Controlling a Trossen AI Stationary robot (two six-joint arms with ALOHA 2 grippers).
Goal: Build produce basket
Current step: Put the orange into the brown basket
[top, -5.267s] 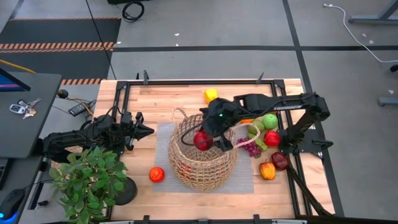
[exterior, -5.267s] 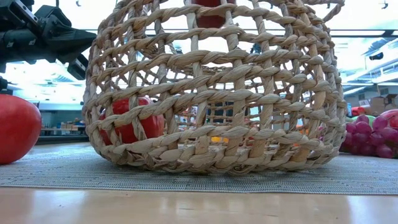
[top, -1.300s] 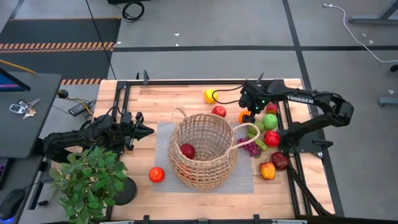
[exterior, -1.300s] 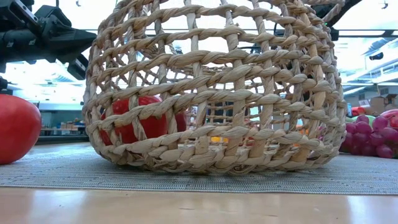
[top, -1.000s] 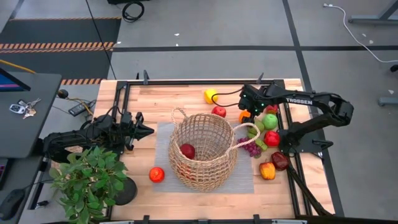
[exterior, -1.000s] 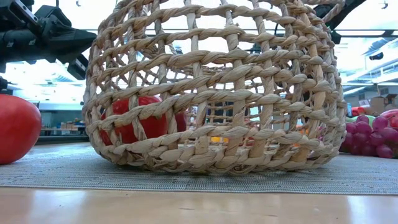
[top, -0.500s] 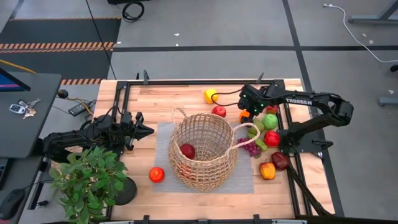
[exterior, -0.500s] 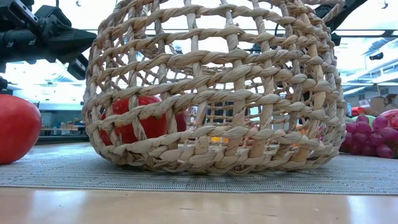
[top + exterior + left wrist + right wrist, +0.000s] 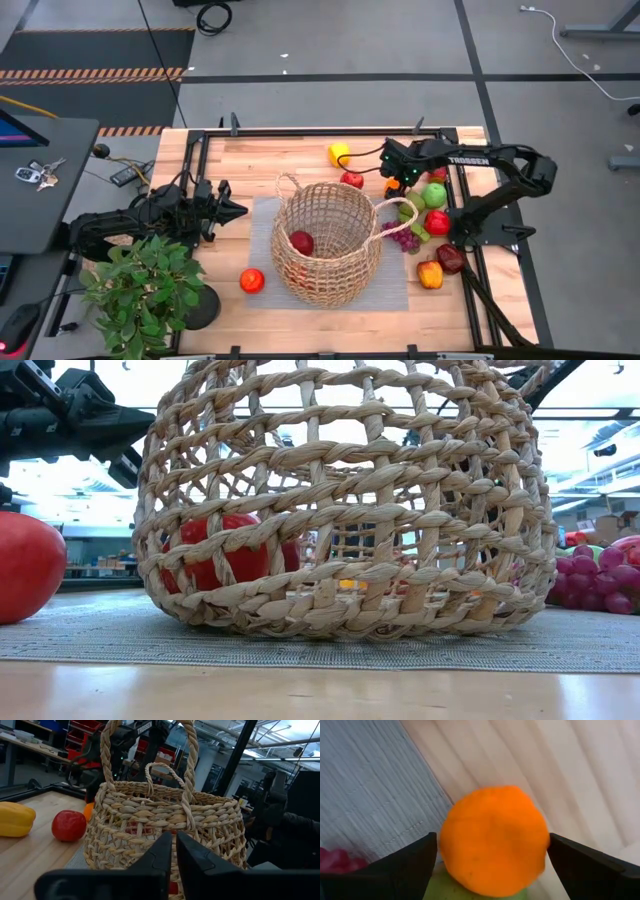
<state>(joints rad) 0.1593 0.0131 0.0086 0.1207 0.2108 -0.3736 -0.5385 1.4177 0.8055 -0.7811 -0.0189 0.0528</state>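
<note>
Two dark arms: right arm [image 9: 487, 160] wears white lettering and a green light, left arm [image 9: 120, 222] matte black, cabled.

In the high view the right end effector [image 9: 397, 176] covers most of the orange [image 9: 493, 840], the basket [image 9: 326, 243] wall hides part of the apple [image 9: 301, 243] inside, and the low view crops the basket's rim.

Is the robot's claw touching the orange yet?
Too close to tell. The right wrist view shows the right gripper open, one finger on each side of the orange, with no clear gap showing beside either finger.
</note>
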